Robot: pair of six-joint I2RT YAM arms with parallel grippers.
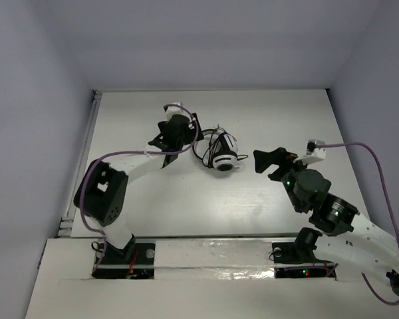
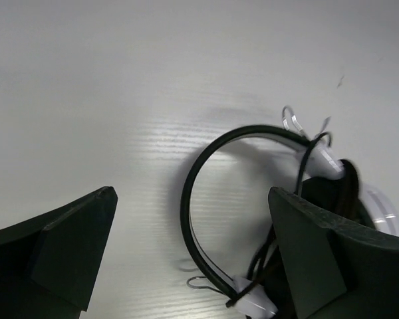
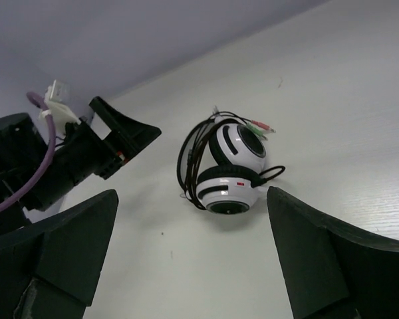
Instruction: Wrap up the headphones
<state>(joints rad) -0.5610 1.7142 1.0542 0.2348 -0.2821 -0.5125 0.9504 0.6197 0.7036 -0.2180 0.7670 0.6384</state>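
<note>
The headphones (image 1: 223,155) lie on the white table (image 1: 186,193) with the two white earcups stacked together and the thin black cable looped round them. My left gripper (image 1: 190,135) is open just left of them. In the left wrist view the headband (image 2: 186,199) curves between my open fingers (image 2: 66,252), and the gripper (image 2: 193,259) holds nothing. My right gripper (image 1: 261,161) is open and empty, a short way right of the headphones. In the right wrist view the headphones (image 3: 229,169) lie ahead of my open gripper (image 3: 189,249), cable plugs (image 3: 263,126) sticking out behind.
Grey walls close in the table on the left, back and right. Thick purple robot cables (image 1: 376,173) run along both arms. The left arm's gripper (image 3: 120,136) shows in the right wrist view, left of the headphones.
</note>
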